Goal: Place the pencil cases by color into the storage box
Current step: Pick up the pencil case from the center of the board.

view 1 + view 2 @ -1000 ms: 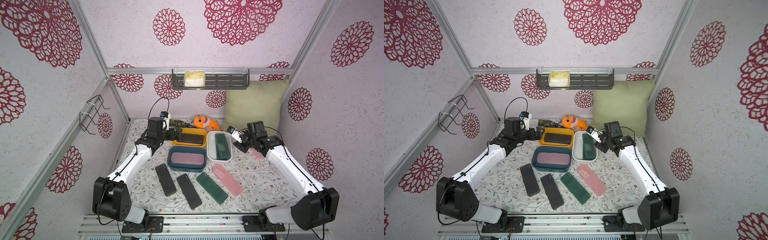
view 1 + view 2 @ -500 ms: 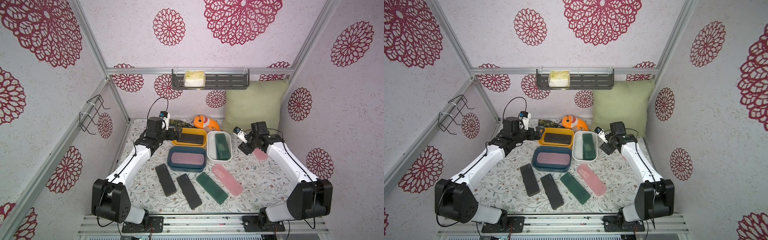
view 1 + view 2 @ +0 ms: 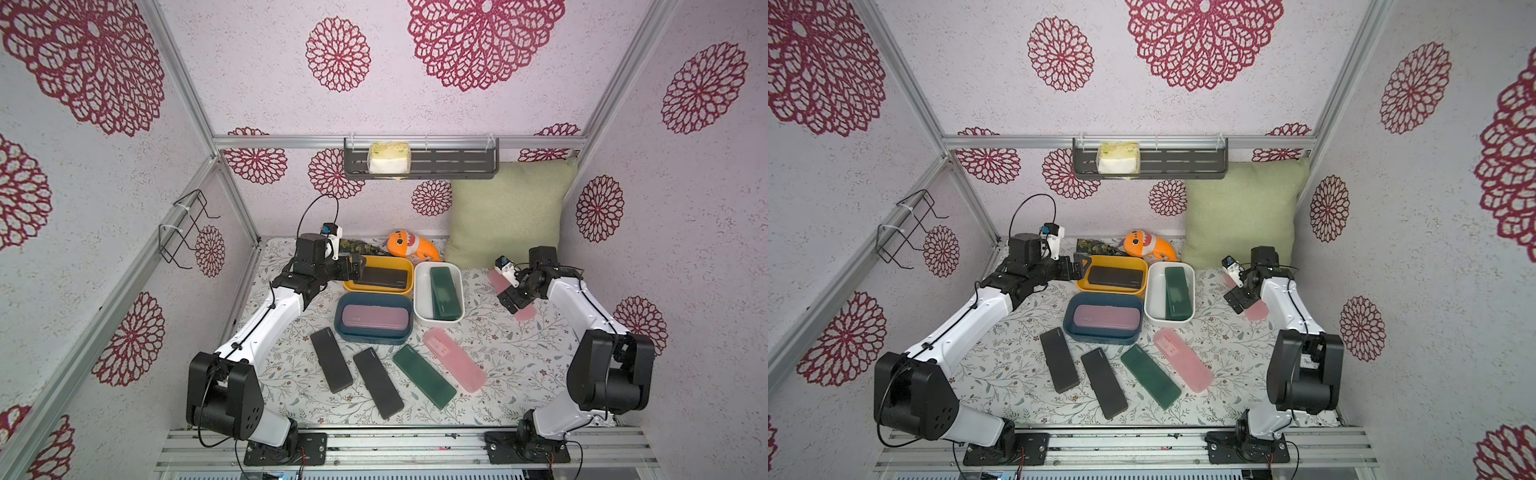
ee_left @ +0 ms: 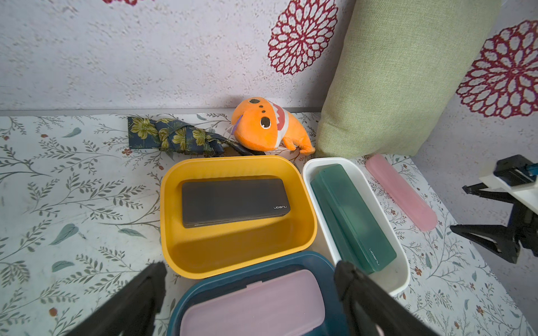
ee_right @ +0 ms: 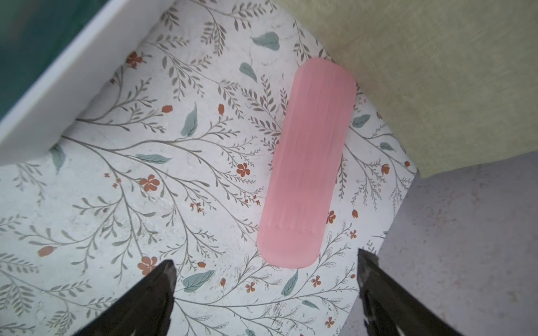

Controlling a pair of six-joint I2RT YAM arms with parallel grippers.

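Three storage boxes stand mid-table. The yellow one holds a black pencil case, the white one two dark green cases, the blue one a pink case. Two black cases, a green one and a pink one lie loose in front. Another pink case lies by the pillow. My right gripper hangs open just above its near end, empty. My left gripper is open and empty at the yellow box's left end.
A green pillow leans on the back wall, right beside the far pink case. An orange plush and a folded floral cloth lie behind the boxes. A dark wall shelf hangs above.
My right gripper has swung from the white box's side out to the right over the pink case and has opened from half shut. The left arm has barely moved.
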